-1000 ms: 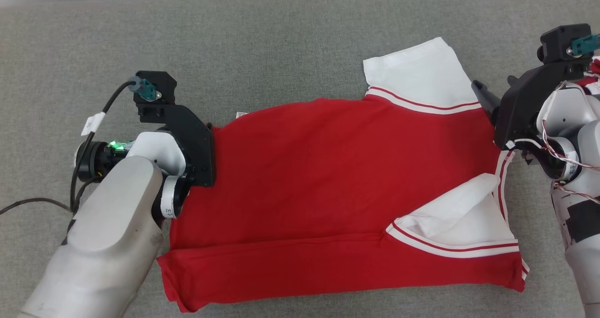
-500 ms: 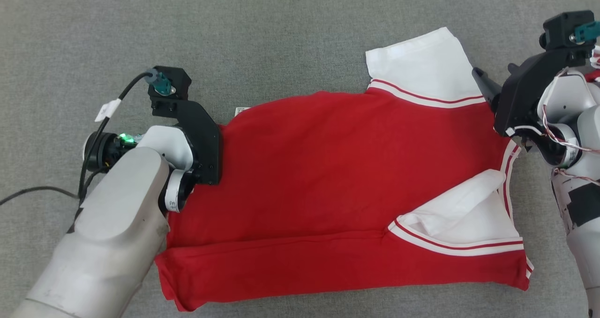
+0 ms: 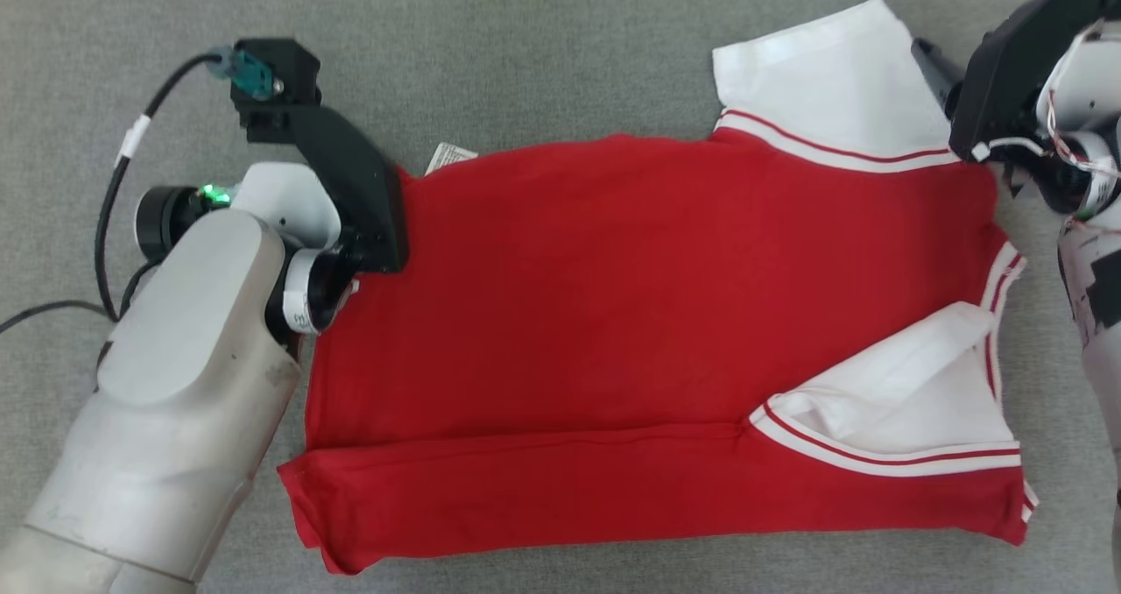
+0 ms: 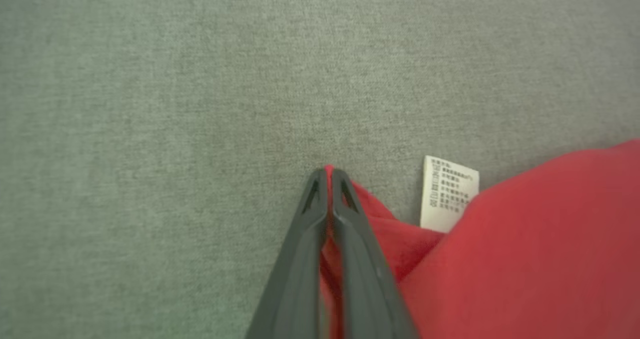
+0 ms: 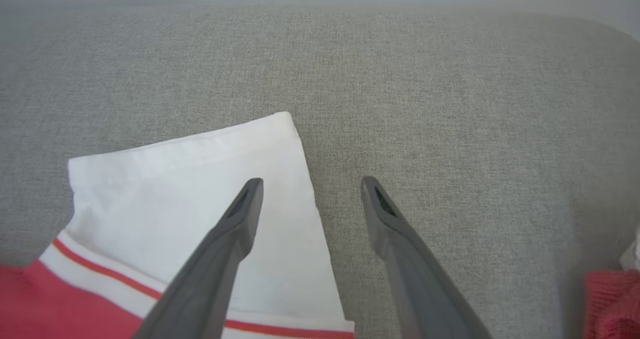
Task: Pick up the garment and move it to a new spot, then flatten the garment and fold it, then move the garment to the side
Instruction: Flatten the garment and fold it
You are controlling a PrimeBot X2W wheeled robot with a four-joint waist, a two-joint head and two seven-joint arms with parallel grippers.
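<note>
The left gripper (image 4: 327, 176) has just clamped shut on a red corner of the jersey (image 4: 525, 259); a second ago it was wide open. The white care label (image 4: 450, 191) lies just right of its tips. This looks like one corner secured for a lift or fold, with the other side still to be gripped. The right gripper (image 5: 310, 189) is still spread and holds nothing, one finger over the jersey's white panel (image 5: 190, 179), the other past its edge. Beyond lies the grey cloth surface (image 5: 450, 79), then a pale band.

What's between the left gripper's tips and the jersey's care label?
Left wrist view: bare grey surface between left gripper and care label, jersey fold below.
</note>
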